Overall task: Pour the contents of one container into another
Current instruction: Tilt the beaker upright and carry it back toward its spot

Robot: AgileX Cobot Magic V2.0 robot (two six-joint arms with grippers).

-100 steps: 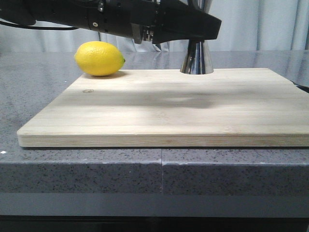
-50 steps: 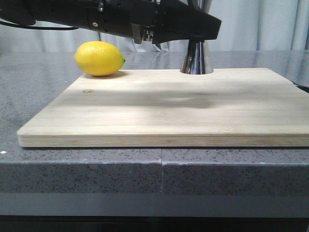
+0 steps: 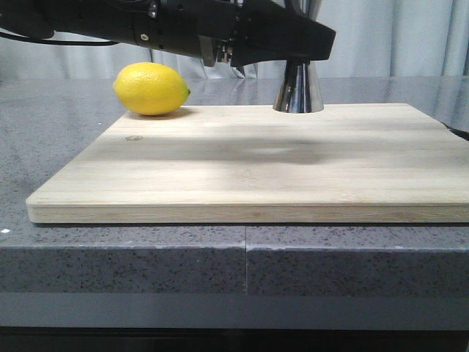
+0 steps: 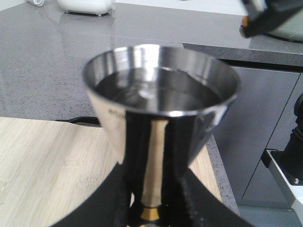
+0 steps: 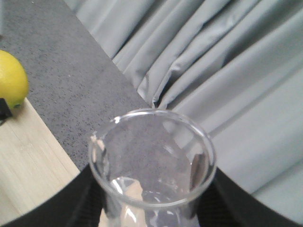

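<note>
Gripping jigger [image 4: 158, 123] waist, left gripper [image 4: 154, 208]; liquid visible wrist-view only. Right gripper [image 5: 151, 208] clamps beaker [image 5: 152, 165].

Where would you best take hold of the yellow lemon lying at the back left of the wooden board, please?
Probably across the yellow lemon's shorter middle, coming from above: it lies on its side on the wooden board, long axis across the front view.

Bare board [image 3: 249, 169] front — lemon [image 3: 151, 89], jigger [image 3: 299, 88] behind
</note>
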